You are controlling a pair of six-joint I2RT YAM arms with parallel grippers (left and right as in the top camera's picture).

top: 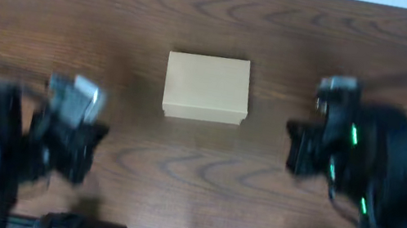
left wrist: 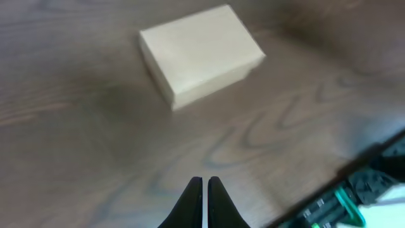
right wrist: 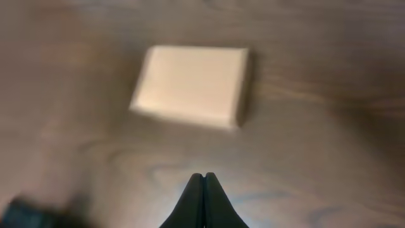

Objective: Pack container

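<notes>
I find the cardboard box [top: 207, 88] lying flat with its lid down on the wooden table [top: 220, 17], long axis running side to side between the two pincers. It sits well ahead of the left gripper [left wrist: 205, 189], skewed to it, and well ahead of the right gripper [right wrist: 204, 182], broadside. Both pincers are closed to a hairline and hold nothing.

The box [top: 207, 88] is small, rectangular, tan-brown cardboard with plain, unmarked sides. Its lid is down, so the top is flat and closed. It lies flat on the dark wooden table [top: 203, 15], near the middle, its long sides running left to right. In the overhead view its near wall shows as a thin strip.
</notes>
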